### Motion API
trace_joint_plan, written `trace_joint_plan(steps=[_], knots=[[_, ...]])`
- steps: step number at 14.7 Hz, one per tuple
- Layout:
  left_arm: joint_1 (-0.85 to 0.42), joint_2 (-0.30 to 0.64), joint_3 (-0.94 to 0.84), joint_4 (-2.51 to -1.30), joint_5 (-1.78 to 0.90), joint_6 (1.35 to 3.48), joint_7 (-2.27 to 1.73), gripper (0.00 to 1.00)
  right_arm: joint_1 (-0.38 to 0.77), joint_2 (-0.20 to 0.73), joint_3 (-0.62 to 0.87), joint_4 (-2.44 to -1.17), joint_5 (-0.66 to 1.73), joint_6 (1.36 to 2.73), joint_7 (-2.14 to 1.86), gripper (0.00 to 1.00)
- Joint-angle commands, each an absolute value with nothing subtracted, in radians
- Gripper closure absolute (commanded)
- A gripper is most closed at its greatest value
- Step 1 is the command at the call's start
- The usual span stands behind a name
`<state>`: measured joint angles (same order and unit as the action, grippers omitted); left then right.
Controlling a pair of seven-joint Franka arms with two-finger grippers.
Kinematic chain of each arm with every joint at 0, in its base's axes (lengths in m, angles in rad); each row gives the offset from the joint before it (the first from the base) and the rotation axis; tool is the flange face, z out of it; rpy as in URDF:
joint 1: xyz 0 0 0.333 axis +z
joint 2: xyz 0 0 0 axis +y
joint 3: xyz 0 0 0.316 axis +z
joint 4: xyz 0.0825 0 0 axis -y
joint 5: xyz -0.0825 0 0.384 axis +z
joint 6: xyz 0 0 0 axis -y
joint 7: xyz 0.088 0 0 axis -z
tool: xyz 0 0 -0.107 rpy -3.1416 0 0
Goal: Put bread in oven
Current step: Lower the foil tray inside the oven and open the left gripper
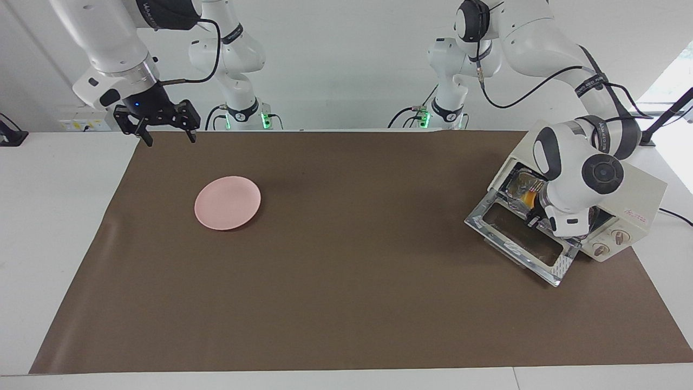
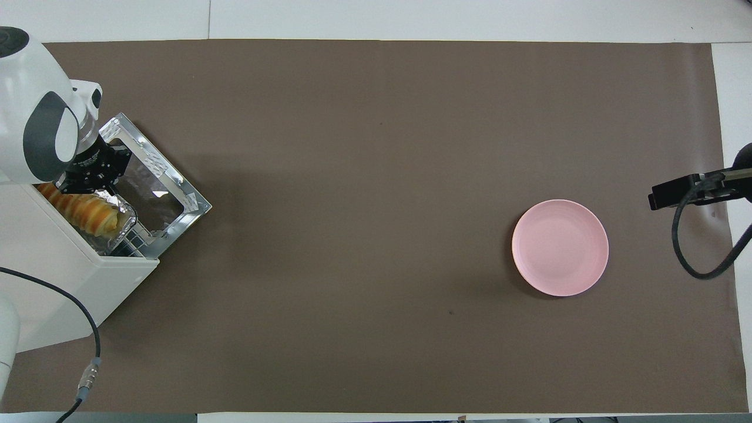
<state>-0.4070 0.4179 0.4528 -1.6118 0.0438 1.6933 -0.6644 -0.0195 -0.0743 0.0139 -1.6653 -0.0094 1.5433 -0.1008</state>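
Left gripper [image 1: 533,216] at open oven [image 1: 631,200], right gripper [image 1: 169,136] raised, pink plate [image 1: 228,202]

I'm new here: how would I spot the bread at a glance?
Find the cream-white oven at the left arm's end of the brown mat, its glass door dropped open. Look into its mouth, where the left tool is reaching: the bread lies there on a crinkled silver foil tray. It is the only yellow-orange, ridged thing; the pink plate is bare.

Count on bench: one oven [image 1: 633,200] at the left arm's end, one bread [image 2: 88,210], one foil tray [image 2: 120,218] and one pink plate [image 1: 228,202] toward the right arm's end. Two knobs [image 1: 610,242] on the oven front. One brown mat [image 1: 346,303], two arms.
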Motion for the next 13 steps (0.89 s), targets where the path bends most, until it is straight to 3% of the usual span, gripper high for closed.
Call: trace_joint_plan(steps=[1,7,8,9,10,13], knots=[[-0.413,0.354,0.449,-1.703,0.071,1.726,-0.657,1.0,-0.037,-0.092,0.023,-1.686,0.005,1.545,-0.092,0.0],[-0.399,0.347,0.449,-1.721,0.097,1.741,-0.627,1.0,-0.037,-0.092,0.025,-1.686,0.005,1.545,-0.091,0.0],[-0.399,0.345,0.449,-1.721,0.097,1.744,-0.626,0.69,-0.037,-0.092,0.025,-1.686,0.005,1.545,-0.092,0.0],[-0.399,0.347,0.449,-1.721,0.097,1.746,-0.626,0.24,-0.037,-0.092,0.025,-1.686,0.005,1.545,-0.092,0.0],[-0.402,0.347,0.449,-1.714,0.097,1.746,-0.621,0.0,-0.037,-0.092,0.025,-1.686,0.005,1.545,-0.092,0.0],[-0.413,0.351,0.448,-1.663,0.097,1.747,-0.62,0.0,-0.037,-0.092,0.025,-1.686,0.005,1.545,-0.092,0.0]])
